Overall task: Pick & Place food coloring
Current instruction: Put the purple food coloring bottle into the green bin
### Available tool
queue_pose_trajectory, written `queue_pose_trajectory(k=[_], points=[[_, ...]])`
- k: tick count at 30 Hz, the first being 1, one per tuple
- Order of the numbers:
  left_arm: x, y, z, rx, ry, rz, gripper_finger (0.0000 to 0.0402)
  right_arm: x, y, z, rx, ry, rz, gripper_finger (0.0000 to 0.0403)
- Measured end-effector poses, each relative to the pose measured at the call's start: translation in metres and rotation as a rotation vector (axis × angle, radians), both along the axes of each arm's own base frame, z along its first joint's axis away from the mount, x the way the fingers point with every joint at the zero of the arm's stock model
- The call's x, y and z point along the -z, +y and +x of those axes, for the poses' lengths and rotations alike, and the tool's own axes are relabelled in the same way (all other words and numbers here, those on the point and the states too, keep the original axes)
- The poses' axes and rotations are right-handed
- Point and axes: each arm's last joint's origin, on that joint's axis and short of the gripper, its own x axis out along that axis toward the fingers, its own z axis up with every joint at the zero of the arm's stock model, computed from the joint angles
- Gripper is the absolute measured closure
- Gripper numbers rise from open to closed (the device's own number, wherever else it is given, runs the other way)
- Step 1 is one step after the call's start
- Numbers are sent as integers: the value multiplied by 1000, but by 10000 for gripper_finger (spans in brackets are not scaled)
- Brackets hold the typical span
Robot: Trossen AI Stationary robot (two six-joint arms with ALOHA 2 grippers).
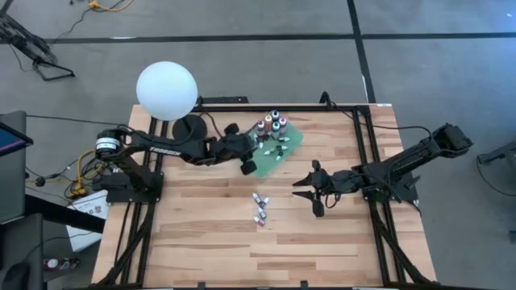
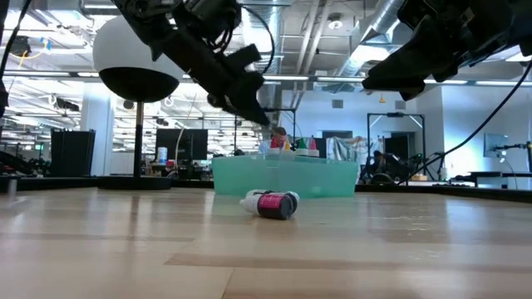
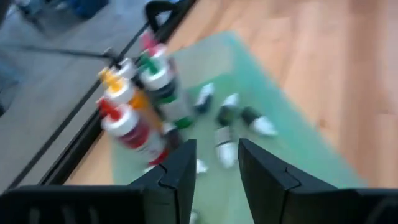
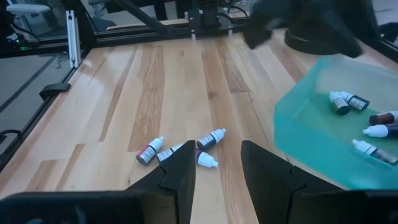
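Note:
A green tray (image 1: 292, 138) sits at the table's far middle. Several food coloring bottles (image 3: 140, 106) stand upright in its far corner, and smaller ones (image 3: 236, 118) lie on its floor. My left gripper (image 3: 214, 152) hovers open over the tray's near-left part (image 1: 250, 163), slanting down, and a small white-capped bottle (image 3: 224, 151) lies on the floor just past its fingertips. A few more bottles (image 1: 260, 208) lie on the bare wood nearer the front. My right gripper (image 1: 300, 190) is open to their right, above the table, with nothing between its fingers (image 4: 216, 152).
A white globe lamp (image 1: 167, 91) on a black base (image 1: 189, 127) stands at the table's far left, close to my left arm. Black frame rails (image 1: 367, 161) run along the table's sides and far edge. Bare wood (image 1: 258, 250) stretches across the near half.

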Motion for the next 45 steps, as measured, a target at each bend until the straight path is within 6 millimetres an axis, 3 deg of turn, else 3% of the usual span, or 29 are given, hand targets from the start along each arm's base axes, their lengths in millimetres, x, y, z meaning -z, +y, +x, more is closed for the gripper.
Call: queue_pose_trajectory(k=[14, 21, 30, 45], points=[[-4, -115, -6, 375, 35, -17, 288, 11, 3, 5, -29, 50, 32, 282], [-4, -153, -16, 446, 45, 64, 288, 25, 1, 24, -37, 11, -28, 282], [-5, -159, -17, 452, 36, 87, 288, 19, 4, 44, -40, -5, -19, 282], [-7, -153, -14, 408, 2, 86, 288, 17, 6, 42, -123, 34, 7, 282]])
